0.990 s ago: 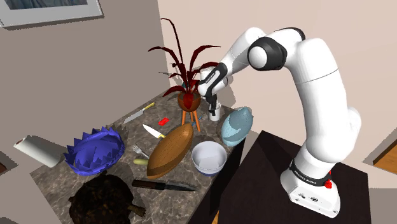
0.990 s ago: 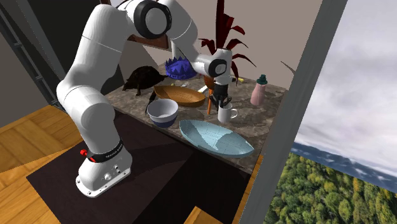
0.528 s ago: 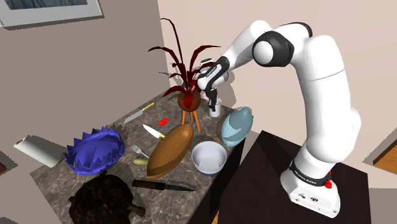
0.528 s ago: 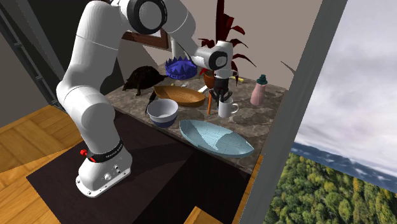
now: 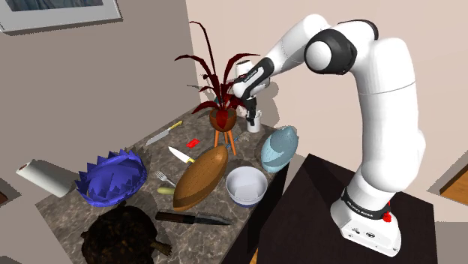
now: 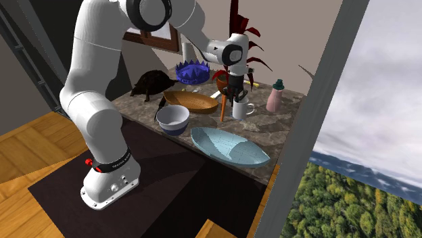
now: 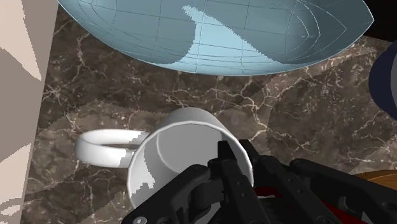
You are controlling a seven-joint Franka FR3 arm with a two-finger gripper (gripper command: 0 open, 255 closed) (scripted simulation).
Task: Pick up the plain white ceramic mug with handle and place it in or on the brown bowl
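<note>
We see the gripper (image 7: pixel 236 158) clamped on the wall of the white mug (image 7: pixel 167 167), one finger inside the rim and the handle sticking out sideways. Judging by its shadow, the mug hangs just above the marble counter (image 7: pixel 83 76). The brown bowl (image 5: pixel 201 178) lies toward the shoulder view's lower left, its long axis running much the same way. The potted plant (image 5: pixel 221 120) on its orange stand is between them, so we judge the carry must clear it.

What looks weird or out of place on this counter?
The light-blue bowl seems to poke past the counter's edge near the stand, and the paper towel roll seems to hang off another corner. Either might tip off.
</note>
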